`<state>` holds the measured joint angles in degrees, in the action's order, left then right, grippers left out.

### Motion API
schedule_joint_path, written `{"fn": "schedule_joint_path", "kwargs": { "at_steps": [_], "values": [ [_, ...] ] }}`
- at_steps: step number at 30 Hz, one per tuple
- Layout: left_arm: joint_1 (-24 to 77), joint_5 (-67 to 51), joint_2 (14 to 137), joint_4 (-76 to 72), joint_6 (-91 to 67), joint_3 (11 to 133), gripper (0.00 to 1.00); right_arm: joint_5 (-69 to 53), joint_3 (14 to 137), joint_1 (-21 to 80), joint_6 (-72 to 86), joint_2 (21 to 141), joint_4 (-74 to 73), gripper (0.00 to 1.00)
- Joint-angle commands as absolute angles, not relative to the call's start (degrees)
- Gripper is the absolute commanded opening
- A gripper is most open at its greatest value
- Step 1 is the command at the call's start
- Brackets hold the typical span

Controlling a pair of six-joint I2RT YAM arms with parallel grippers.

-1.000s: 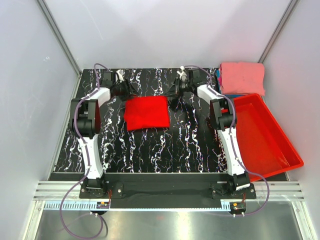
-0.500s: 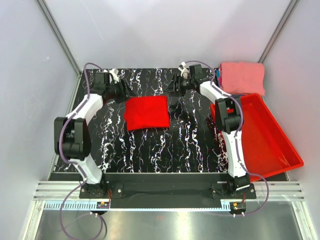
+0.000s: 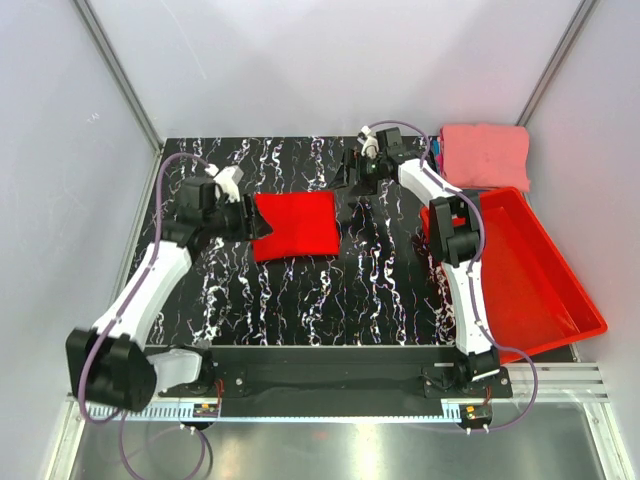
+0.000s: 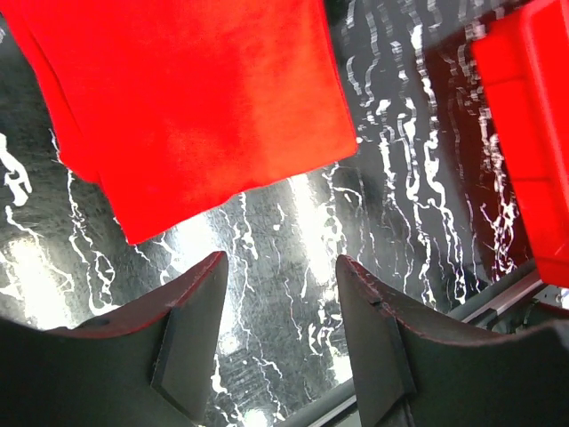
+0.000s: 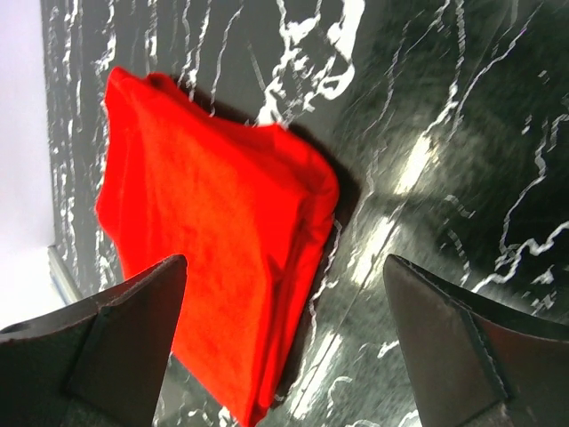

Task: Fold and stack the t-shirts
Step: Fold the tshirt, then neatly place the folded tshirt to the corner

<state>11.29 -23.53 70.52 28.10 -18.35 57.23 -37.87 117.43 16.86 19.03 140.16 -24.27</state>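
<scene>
Seeing bright red t-shirt (image 3: 295, 226) folded flat on table (image 3: 380, 290), mid-width, nearer far edge. Noting left gripper (image 3: 250, 215) just off shirt's left edge, fingers apart, nothing between them. Noting right gripper (image 3: 352, 176) near far edge, beside shirt's far right corner, fingers spread wide, empty. Spotting salmon-pink t-shirt (image 3: 485, 155) folded at far right corner, blue cloth (image 3: 438, 162) showing along its left side. Spotting red bin (image 3: 530, 270) at right edge.
</scene>
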Motion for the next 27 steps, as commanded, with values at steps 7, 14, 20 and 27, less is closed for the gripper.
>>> {"fn": "schedule_joint_path", "kwargs": {
  "at_steps": [7, 14, 20, 27],
  "values": [
    [11.60, -25.23, 60.21, 22.77, -16.43, 51.94, 0.58, -37.27, 120.76, 16.96, 16.35, 144.05, -26.01, 1.00],
    [11.60, -24.87, 59.06, 21.71, -17.23, 51.50, 0.58, -39.81, 120.50, 17.05, 15.64, 144.75, -24.87, 1.00],
    [11.69, -24.35, 58.71, 21.62, -17.23, 51.59, 0.58, -43.33, 119.27, 17.05, 16.35, 144.23, -22.15, 1.00],
    [11.60, -24.87, 59.15, 21.27, -17.49, 51.42, 0.58, -45.18, 118.21, 17.75, 16.87, 144.93, -20.57, 1.00]
  ]
}}
